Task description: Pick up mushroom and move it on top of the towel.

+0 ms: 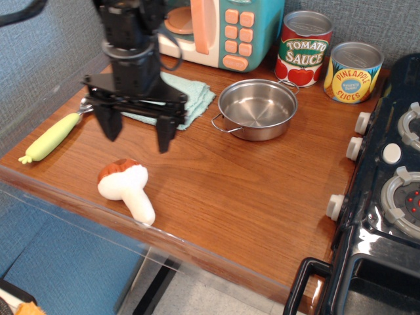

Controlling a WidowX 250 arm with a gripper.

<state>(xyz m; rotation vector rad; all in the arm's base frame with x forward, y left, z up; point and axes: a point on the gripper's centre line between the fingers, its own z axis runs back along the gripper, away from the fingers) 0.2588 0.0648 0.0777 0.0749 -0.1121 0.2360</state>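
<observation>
The mushroom [125, 189] lies on its side near the table's front edge, white stem pointing right and down, reddish-brown cap top to the left. The towel [187, 100], light teal, lies behind the arm, left of the steel pot, partly hidden by the arm. My gripper [137, 134] hangs open and empty above the table, its black fingers [163, 134] pointing down, a little behind and above the mushroom and in front of the towel.
A steel pot [257, 108] stands right of the towel. A spoon with a yellow-green handle [49, 136] lies at the left. A toy microwave [226, 29], a tomato sauce can [302, 48] and a pineapple can [353, 71] stand at the back. A black stove [387, 190] is at the right.
</observation>
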